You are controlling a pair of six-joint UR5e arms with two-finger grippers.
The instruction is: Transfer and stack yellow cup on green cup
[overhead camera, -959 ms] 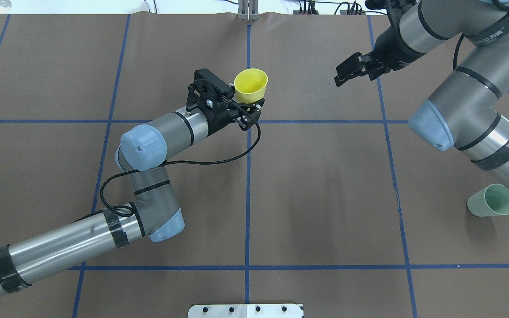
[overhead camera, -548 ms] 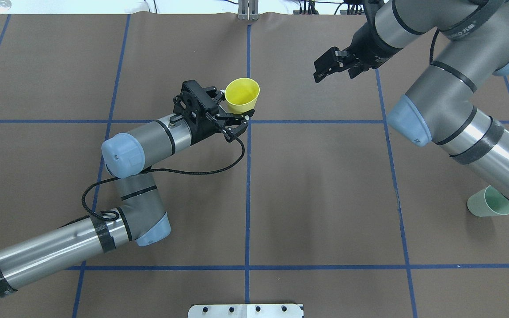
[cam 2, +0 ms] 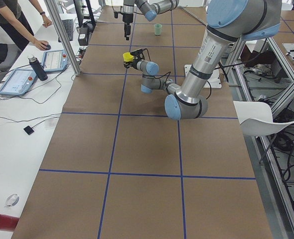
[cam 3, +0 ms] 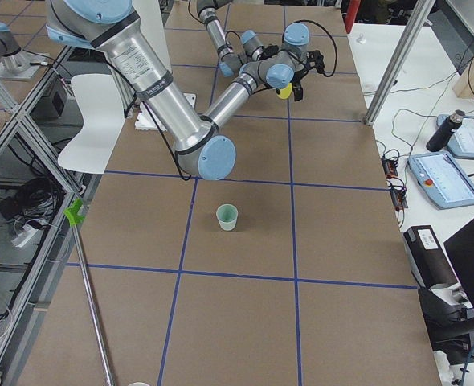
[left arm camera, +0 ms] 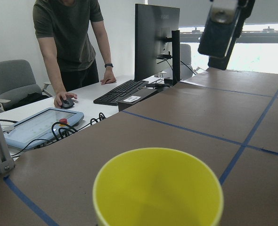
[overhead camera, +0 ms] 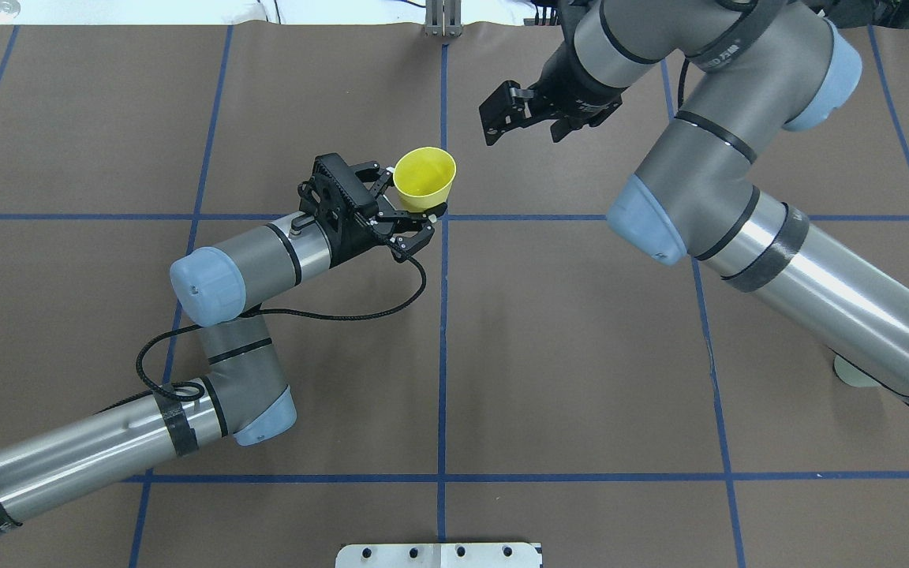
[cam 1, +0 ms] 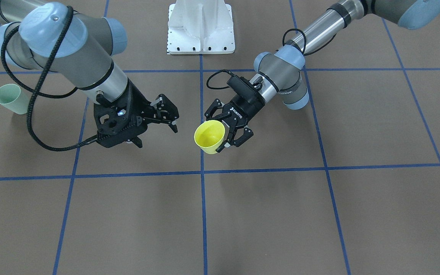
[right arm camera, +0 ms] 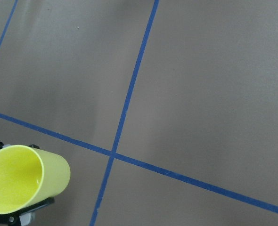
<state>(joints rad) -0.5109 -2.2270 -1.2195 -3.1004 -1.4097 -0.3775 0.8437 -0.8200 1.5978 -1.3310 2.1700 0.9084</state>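
The left end effector (overhead camera: 411,193) is clamped on the lower body of the yellow cup (overhead camera: 424,175), holding it tilted above the middle of the bench (cam 1: 319,214). The right end effector (cam 1: 157,134) hangs close by with its fingers apart and nothing in them.

This looks to me like a hand-over, and that's where it could slip. The thin cup could buckle if squeezed hard, or drop if the left lets go early, and the fingers of the two could clash on so small a cup.

The green cup (cam 3: 227,217) stands well apart, on the robot's right and under the right arm, where a careless swing could topple it.

From overhead that arm hides nearly all of the green cup. The right wrist view shows none of its own fingers.
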